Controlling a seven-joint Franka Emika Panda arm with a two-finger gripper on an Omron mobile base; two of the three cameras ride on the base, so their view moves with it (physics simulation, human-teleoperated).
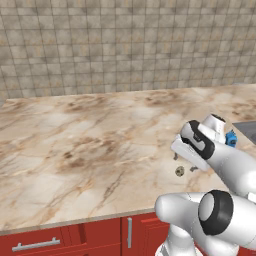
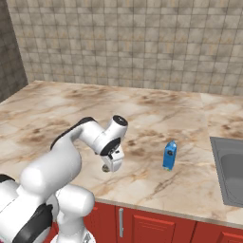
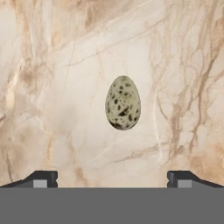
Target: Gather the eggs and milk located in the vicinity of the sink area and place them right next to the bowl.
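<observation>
A small speckled olive-tan egg (image 3: 123, 103) lies on the marble counter, centred between my fingertips (image 3: 43, 178) in the hand view. My gripper (image 1: 184, 163) points down just above the egg (image 1: 179, 171), open, with nothing between its jaws. In the right base view the gripper (image 2: 113, 164) hangs over the egg (image 2: 105, 168) near the counter's front edge. The blue milk carton (image 2: 169, 155) stands upright to the right of it, apart from the gripper; my arm partly covers the carton (image 1: 230, 138) in the left base view. The bowl is out of view.
The grey steel sink (image 2: 231, 172) is set into the counter at the far right. The marble counter (image 1: 75, 145) stretches wide to the left and back to a tiled wall. Red cabinet fronts (image 1: 75, 240) run below the front edge.
</observation>
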